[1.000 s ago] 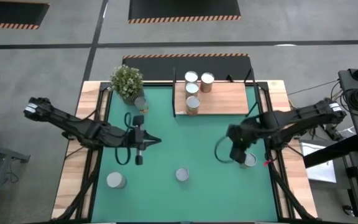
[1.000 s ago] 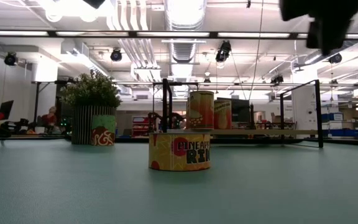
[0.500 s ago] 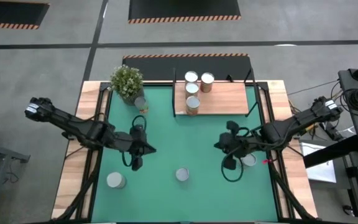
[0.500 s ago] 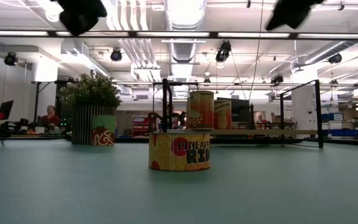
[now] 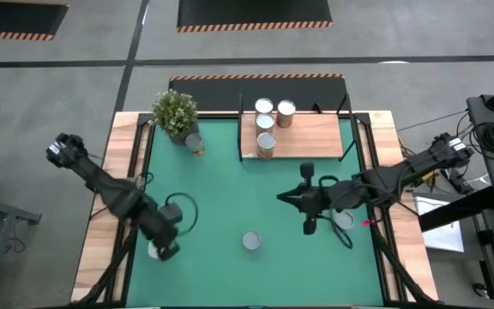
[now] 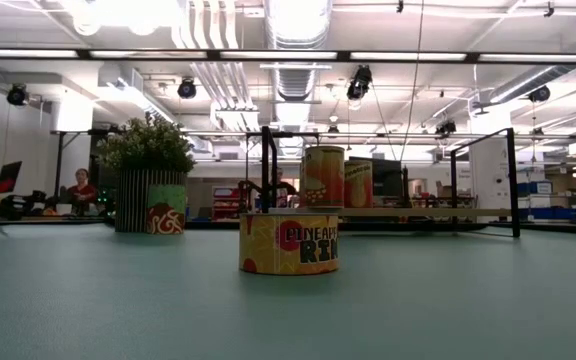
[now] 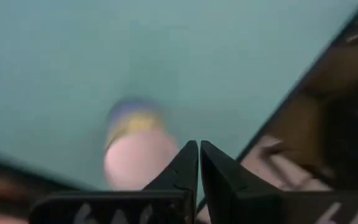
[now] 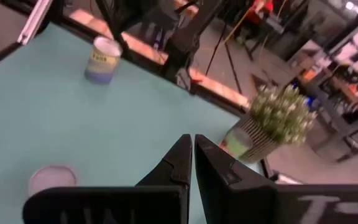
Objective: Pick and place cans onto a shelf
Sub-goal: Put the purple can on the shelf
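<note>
Hovering my left gripper, fingers together, over a can near the surface's corner, I judged it the likely pick for the shelf.

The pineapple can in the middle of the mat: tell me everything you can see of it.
The pineapple can is a short, squat tin standing upright on the green mat. Its label is yellow and orange with red patches and dark lettering that reads PINEAPPLE RIN; from above, its round top is silvery white. It stands alone near the mat's front edge, between the two arms, with nothing touching it. It is not on the shelf.
</note>
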Available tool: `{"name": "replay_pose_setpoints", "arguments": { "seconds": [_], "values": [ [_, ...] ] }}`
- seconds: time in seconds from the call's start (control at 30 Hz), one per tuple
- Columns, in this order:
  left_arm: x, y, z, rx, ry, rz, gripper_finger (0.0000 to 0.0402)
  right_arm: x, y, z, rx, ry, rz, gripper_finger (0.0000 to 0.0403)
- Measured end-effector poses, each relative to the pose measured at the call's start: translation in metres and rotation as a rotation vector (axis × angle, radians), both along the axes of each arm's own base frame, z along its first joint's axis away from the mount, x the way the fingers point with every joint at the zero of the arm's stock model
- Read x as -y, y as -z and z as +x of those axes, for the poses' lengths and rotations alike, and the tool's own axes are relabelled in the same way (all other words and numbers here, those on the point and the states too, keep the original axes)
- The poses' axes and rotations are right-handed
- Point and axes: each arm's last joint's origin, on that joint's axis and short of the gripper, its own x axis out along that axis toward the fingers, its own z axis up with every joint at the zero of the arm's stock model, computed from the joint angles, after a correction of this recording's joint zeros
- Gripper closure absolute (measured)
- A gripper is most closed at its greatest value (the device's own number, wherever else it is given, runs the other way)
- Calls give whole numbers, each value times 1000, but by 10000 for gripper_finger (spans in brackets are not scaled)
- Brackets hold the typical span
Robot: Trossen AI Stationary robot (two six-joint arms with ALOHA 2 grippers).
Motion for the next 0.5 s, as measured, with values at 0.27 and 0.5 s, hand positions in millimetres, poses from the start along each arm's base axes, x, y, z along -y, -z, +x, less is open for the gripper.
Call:
{"name": "replay_pose_setpoints", "arguments": {
  "seconds": [0.27, 0.5],
  "values": [
    [31, 12, -15, -144, -143, 58, 336, 1, 4, -5, 20, -26, -16, 394],
    [42, 28, -23, -219, -266, 96, 193, 1, 8, -5, 26, -56, -45, 394]
  ]
}}
